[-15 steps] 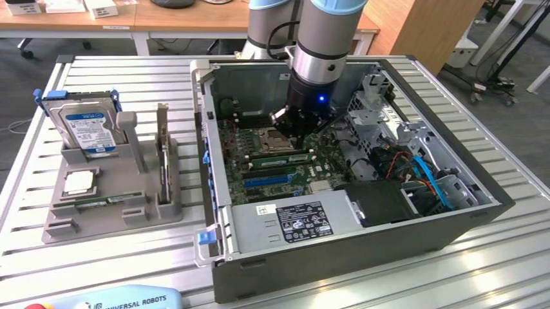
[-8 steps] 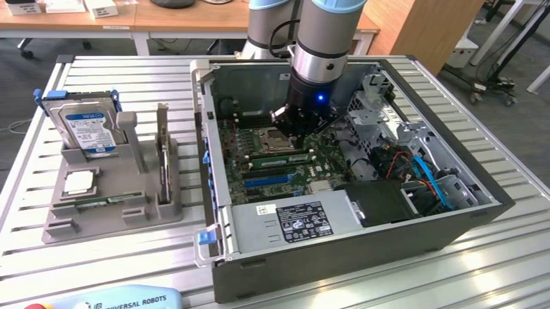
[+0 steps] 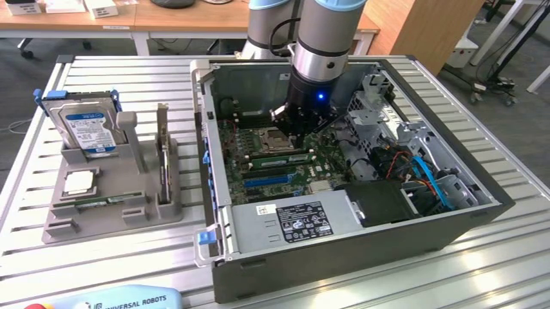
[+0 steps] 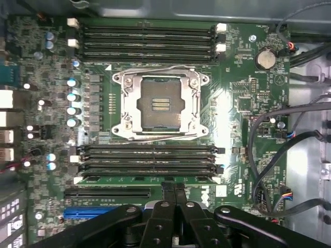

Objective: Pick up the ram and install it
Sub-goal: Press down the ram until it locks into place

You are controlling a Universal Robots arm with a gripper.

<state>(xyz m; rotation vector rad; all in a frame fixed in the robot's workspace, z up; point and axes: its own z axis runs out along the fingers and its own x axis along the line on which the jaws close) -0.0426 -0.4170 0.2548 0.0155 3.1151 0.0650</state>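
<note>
The ram (image 4: pixel 145 180) is a long green stick standing in the motherboard slot closest to my gripper, beside the dark empty slots (image 4: pixel 147 160) below the open processor socket (image 4: pixel 160 103). In the exterior view the ram (image 3: pixel 277 157) lies just under the arm inside the open computer case (image 3: pixel 361 257). My gripper (image 4: pixel 174 192) hangs right over the ram's middle. Its two black fingers are pressed together, their tips at the stick's upper edge, with nothing between them. The exterior view shows the gripper (image 3: pixel 297 132) low over the board.
A grey holder (image 3: pixel 112 219) on the exterior view's left carries the silver hard drive (image 3: pixel 86 129) with its blue label, the square processor chip (image 3: pixel 79 183) and a thin greenish strip (image 3: pixel 93 201). Black cables (image 4: pixel 289 139) and the case walls crowd the motherboard's side.
</note>
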